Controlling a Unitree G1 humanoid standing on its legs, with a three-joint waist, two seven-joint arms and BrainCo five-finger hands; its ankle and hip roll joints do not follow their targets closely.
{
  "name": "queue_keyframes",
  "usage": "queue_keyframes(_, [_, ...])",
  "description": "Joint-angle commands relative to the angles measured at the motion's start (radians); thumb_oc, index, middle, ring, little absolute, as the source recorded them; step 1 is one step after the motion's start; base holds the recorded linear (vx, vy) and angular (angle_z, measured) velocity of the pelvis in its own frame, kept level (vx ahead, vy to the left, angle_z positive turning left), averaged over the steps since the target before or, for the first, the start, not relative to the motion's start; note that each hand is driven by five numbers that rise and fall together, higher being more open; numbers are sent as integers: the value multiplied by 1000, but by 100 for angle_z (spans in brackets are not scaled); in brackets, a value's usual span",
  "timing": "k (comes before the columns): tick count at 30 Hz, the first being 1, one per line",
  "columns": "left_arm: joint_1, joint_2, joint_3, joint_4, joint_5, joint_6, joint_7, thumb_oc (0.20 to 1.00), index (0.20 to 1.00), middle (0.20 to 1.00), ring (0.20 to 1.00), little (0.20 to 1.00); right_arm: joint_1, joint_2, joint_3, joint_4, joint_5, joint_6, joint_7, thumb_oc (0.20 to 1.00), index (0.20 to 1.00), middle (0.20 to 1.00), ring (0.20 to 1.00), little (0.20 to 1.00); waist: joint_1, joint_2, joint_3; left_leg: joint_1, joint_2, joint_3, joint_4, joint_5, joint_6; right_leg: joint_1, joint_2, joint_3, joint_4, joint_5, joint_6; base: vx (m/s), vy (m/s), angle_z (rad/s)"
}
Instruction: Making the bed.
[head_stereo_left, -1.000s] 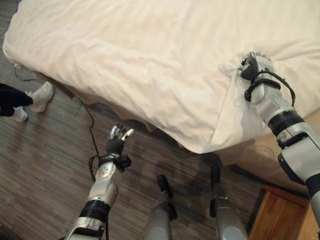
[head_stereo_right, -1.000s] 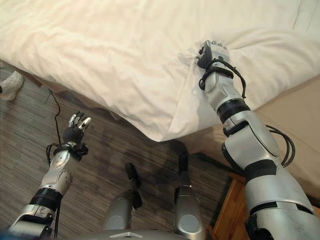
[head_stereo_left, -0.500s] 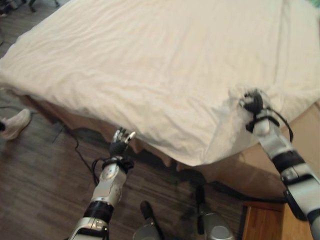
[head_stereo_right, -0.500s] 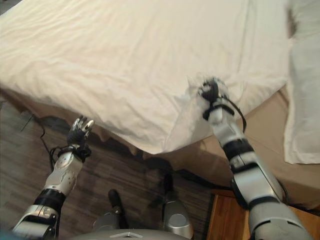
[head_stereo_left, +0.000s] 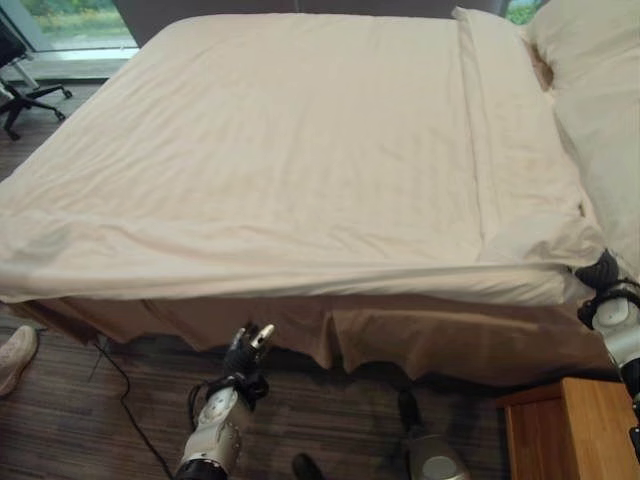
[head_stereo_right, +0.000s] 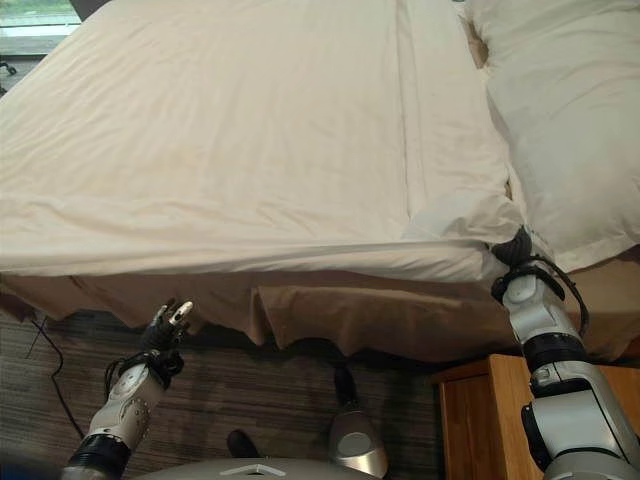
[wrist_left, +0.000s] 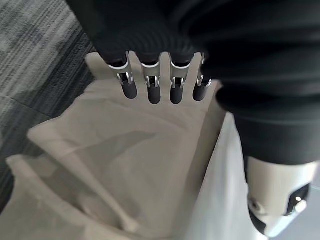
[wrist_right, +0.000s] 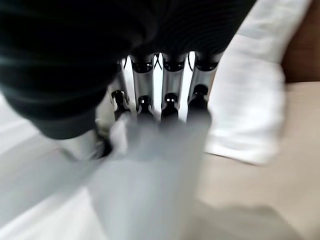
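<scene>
Nearest you, the left hand (head_stereo_left: 246, 350) hangs over the floor (head_stereo_left: 90, 420) just outside the bed's near edge, fingers straight and relaxed, holding nothing; in its wrist view the bed skirt (wrist_left: 125, 165) lies past the fingertips without contact. At the near right corner of the bed, beside the wooden nightstand (head_stereo_right: 485, 420), the right hand (head_stereo_right: 516, 250) has its fingers curled over a bunch of the sheet (head_stereo_left: 300, 150); its wrist view shows cloth drawn across the fingertips. Compare the frames from a second ago: the hand then gripped a rumpled fold higher on the bed, with a corner of sheet sagging off the edge. The hand has since hauled that fold toward the head end, and the sheet now lies flat from the near edge to the far one, with a straight turned-back band before the pillow (head_stereo_right: 560, 110). Judge the spreading step as nearly complete; the gripped corner remains bunched and needs releasing and smoothing.
</scene>
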Motion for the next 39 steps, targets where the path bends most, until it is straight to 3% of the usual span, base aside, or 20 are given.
queue_keyframes(1, [-45, 8, 48, 0, -4, -42, 3, 1000, 1000, 1000, 1000, 1000, 4, -72, -59, 56, 28, 20, -22, 1000, 1000, 1000, 1000, 1000, -19, -36, 33, 87, 28, -18, 16, -73, -19, -64, -60, -52, 19, -20, 67, 3, 2, -20])
queue_keyframes(5, [-50, -23, 66, 28, 6, -39, 17, 1000, 1000, 1000, 1000, 1000, 255, 57, -140, 84, -25, 37, -39, 1000, 1000, 1000, 1000, 1000, -32, -34, 32, 96, 36, -26, 15, -75, -19, -49, -60, -68, 19, -23, 61, 15, -36, -13])
queue_keyframes(11, [-44, -61, 36, 34, 34, -23, 15, 1000, 1000, 1000, 1000, 1000, 397, 205, -152, 307, -19, 47, -34, 1000, 1000, 1000, 1000, 1000, -15, -55, 28, 97, 47, -50, 13, -71, -18, -19, -60, -99, 19, -34, 54, -3, -53, 8])
queue_keyframes(16, [-17, -58, 20, 2, 52, -7, 7, 1000, 1000, 1000, 1000, 1000, 433, 257, -166, 450, 19, 62, -19, 1000, 1000, 1000, 1000, 1000, 7, -78, 24, 93, 55, -65, 13, -68, -19, -1, -61, -118, 19, -37, 54, -24, -46, 8])
queue_keyframes(21, [5, -54, 30, -15, 55, -1, 1, 1000, 1000, 1000, 1000, 1000, 426, 237, -182, 379, 52, 47, -28, 1000, 1000, 1000, 1000, 1000, 10, -103, 10, 95, 58, -63, 13, -63, -19, -2, -55, -111, 19, -32, 54, 0, 0, 0])
queue_keyframes(22, [17, -58, 41, -29, 64, -1, 6, 1000, 1000, 1000, 1000, 1000, 433, 192, -207, 188, 57, 30, -52, 200, 200, 200, 200, 200, -1, -117, 5, 101, 60, -59, 14, -69, -18, -2, -48, -103, 19, -32, 59, -22, 32, -2])
queue_keyframes(26, [32, -73, 85, -53, 122, -2, 35, 1000, 1000, 1000, 1000, 1000, 501, 97, -392, -396, -128, 51, -210, 200, 200, 200, 200, 200, -29, -122, -21, 109, 59, -59, 14, -77, -16, -6, -45, -93, 19, -28, 67, 24, 58, -14])
queue_keyframes(29, [40, -79, 81, -61, 131, -8, 28, 1000, 1000, 1000, 1000, 1000, 437, 92, -449, -550, -191, 29, -304, 200, 200, 200, 200, 200, -27, -121, -40, 112, 59, -68, 14, -80, -13, -5, -43, -94, 20, -27, 69, 23, 44, 4])
queue_keyframes(34, [65, -75, 46, -99, 122, -6, 4, 1000, 1000, 1000, 1000, 1000, 313, 101, -438, -699, -211, -15, -362, 200, 200, 200, 200, 200, -10, -130, -62, 114, 63, -79, 13, -80, -12, 1, -39, -94, 20, -27, 68, 5, 9, -1])
queue_keyframes(36, [69, -66, 30, -110, 106, -6, 1, 1000, 1000, 1000, 1000, 1000, 245, 160, -409, -724, -63, -86, -362, 200, 200, 200, 200, 200, -4, -133, -69, 112, 64, -83, 13, -76, -13, 2, -39, -96, 21, -26, 66, 0, 0, 0])
queue_keyframes(37, [69, -64, 32, -110, 105, -6, 1, 1000, 1000, 1000, 1000, 1000, 242, 160, -407, -720, -60, -89, -363, 200, 200, 200, 200, 200, -5, -136, -69, 108, 63, -83, 13, -70, -13, -1, -40, -95, 19, -20, 63, 0, 0, 0])
queue_keyframes(38, [45, -64, 16, -104, 91, 2, 10, 1000, 1000, 1000, 1000, 1000, 201, 291, -405, -742, 303, -240, -296, 200, 200, 200, 200, 200, -10, -136, -73, 109, 63, -82, 13, -68, -15, 2, -40, -95, 19, -20, 61, 0, 0, 0])
queue_keyframes(39, [33, -64, 7, -95, 85, 4, 14, 1000, 1000, 1000, 1000, 1000, 178, 337, -410, -711, 479, -293, -258, 200, 200, 200, 200, 200, -12, -135, -75, 110, 64, -81, 13, -68, -16, 3, -42, -94, 19, -20, 60, 35, -5, -1])
